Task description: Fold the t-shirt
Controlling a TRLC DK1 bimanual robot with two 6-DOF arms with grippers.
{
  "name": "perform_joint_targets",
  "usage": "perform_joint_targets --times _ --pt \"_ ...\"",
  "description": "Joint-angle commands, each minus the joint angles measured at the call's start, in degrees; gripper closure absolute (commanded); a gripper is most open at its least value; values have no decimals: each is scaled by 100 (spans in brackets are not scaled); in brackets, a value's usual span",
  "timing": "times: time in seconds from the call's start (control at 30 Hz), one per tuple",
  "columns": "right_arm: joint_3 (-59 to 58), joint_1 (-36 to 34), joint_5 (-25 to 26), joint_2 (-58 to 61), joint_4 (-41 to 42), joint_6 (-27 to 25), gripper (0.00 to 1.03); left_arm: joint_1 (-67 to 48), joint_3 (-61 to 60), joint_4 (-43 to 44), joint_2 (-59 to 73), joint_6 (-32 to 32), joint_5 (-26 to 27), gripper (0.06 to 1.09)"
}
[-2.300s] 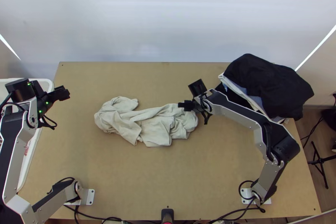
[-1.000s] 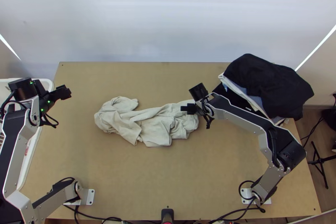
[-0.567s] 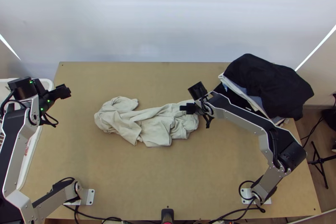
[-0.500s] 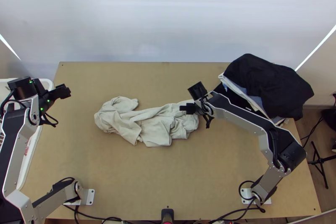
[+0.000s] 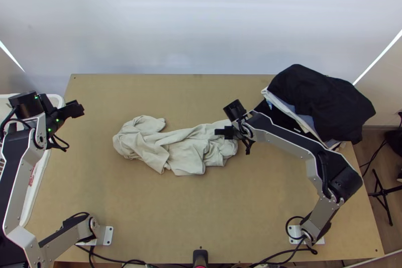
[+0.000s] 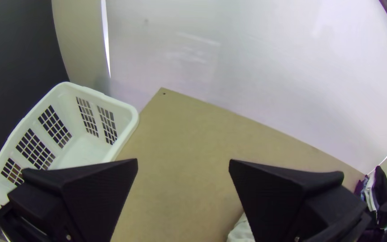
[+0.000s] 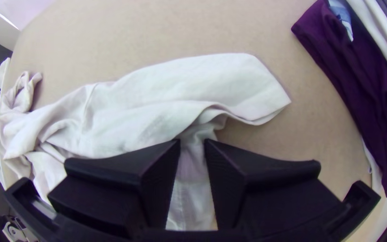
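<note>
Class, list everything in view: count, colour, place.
T-shirt: one, off-white, bunched mid-table
Table: one, light brown, beneath the shirt
Clothes pile: one, mixed colours, black on top, far right corner
Basket: one, white, left edge
Backdrop: one, whitish, beyond the table
Stand: one, black, floor at right
Cables: several, black, near edge
Left arm, right arm: two, silver-grey and black, near corners
Left pincer: one, black, over table's left
Right pincer: one, black, at shirt's right end

Pale wall (image 5: 201, 21) beyond wooden table (image 5: 166, 212); brown floor (image 5: 370, 140), black stand (image 5: 383, 192) past right edge.
</note>
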Motion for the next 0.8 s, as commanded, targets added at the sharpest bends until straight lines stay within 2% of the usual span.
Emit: perform_joint_targets --times 0.0,0.03,0.1,0.43,0.67,0.77 --pt "22 22 3 101 -62 -52 70 33 16 2 6 5 2 10" --pt "22 31 3 84 -62 -43 75 33 25 2 6 5 2 10" --pt "31 22 3 22 -71 -52 100 33 34 2 6 5 2 10" --pt "294 -347 -6 -1938 -299 -78 100 68 77 2 50 -13 11 10" --pt "31 -637 -6 -2052 -1749 -61 100 -81 174 -33 85 -101 11 10" --pt "-400 -716 -15 -2395 -1846 -69 100 -81 174 -86 94 -83 11 10"
